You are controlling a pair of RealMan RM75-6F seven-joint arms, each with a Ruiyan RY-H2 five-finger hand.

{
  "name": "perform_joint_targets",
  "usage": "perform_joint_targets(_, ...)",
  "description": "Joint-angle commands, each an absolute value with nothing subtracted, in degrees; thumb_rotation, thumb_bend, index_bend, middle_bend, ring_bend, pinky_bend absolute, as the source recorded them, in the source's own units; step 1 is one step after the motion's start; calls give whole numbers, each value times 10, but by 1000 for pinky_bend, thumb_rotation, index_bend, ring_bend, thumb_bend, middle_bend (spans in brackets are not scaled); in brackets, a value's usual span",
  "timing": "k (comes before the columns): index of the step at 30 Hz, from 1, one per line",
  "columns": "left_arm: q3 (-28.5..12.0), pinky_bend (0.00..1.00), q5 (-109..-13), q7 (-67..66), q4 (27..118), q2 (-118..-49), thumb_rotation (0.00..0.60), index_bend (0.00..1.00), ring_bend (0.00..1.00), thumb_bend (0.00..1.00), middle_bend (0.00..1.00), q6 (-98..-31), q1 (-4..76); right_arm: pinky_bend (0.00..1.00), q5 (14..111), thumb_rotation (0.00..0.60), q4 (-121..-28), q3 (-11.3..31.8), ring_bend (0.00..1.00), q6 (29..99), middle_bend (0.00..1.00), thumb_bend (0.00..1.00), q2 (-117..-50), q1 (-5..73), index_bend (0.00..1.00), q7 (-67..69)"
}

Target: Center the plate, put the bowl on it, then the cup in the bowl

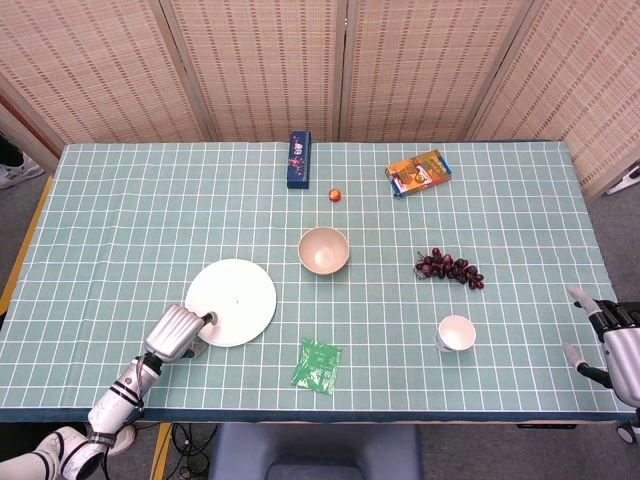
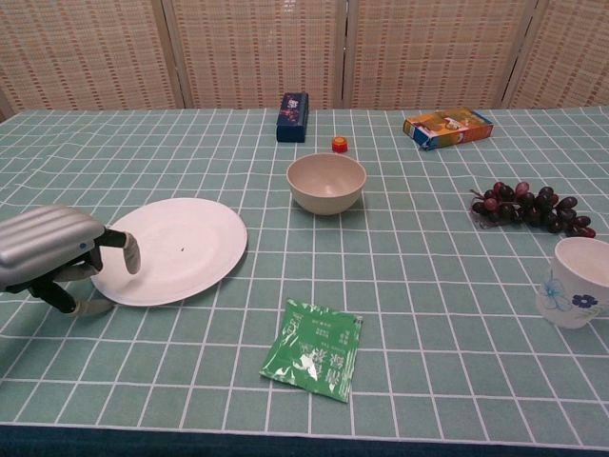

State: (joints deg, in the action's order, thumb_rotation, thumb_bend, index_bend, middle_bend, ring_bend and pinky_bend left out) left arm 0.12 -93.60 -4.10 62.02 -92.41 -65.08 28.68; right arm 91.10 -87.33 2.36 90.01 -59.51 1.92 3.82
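Observation:
The white plate (image 1: 235,298) (image 2: 176,246) lies left of the table's middle. My left hand (image 1: 177,332) (image 2: 52,252) is at its near-left rim, with the fingers hanging over the rim and the thumb low on the cloth beside the edge. I cannot see a firm grip on the plate. The beige bowl (image 1: 323,250) (image 2: 326,183) stands upright just beyond the plate's right side. The white flowered cup (image 1: 456,333) (image 2: 575,282) stands at the near right. My right hand (image 1: 610,340) hovers at the table's right edge, fingers spread and holding nothing.
A green packet (image 1: 317,365) (image 2: 314,349) lies near the front edge, right of the plate. Dark grapes (image 1: 450,268) (image 2: 533,209) sit behind the cup. At the back are a blue box (image 1: 299,159), a small orange cap (image 1: 335,195) and an orange box (image 1: 418,172).

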Motion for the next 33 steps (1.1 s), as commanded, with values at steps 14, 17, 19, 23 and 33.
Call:
perform_joint_targets(14, -3, 1000, -921, -3, 596, -947, 600, 462, 961, 238, 975, -654, 300, 364, 904, 600, -872, 24, 284, 900, 305, 259, -594, 15, 122, 38)
perform_joint_targets(17, -1, 1000, -924, 3, 597, -946, 600, 472, 961, 254, 975, -659, 302, 364, 904, 600, -873, 24, 286, 897, 305, 258, -593, 16, 122, 36)
perform_joint_targets(19, 0, 1000, -926, 7, 599, -945, 600, 479, 961, 255, 975, -665, 302, 364, 904, 600, -874, 24, 288, 897, 305, 259, -593, 17, 122, 35)
perform_joint_targets(23, 1, 1000, -927, 4, 609, -941, 600, 480, 961, 256, 975, -671, 302, 365, 904, 600, -875, 24, 295, 896, 305, 259, -593, 17, 122, 35)
perform_joint_targets(33, 0, 1000, -923, 5, 625, -937, 600, 493, 961, 322, 975, -674, 306, 365, 903, 600, -875, 23, 301, 899, 305, 259, -592, 14, 122, 36)
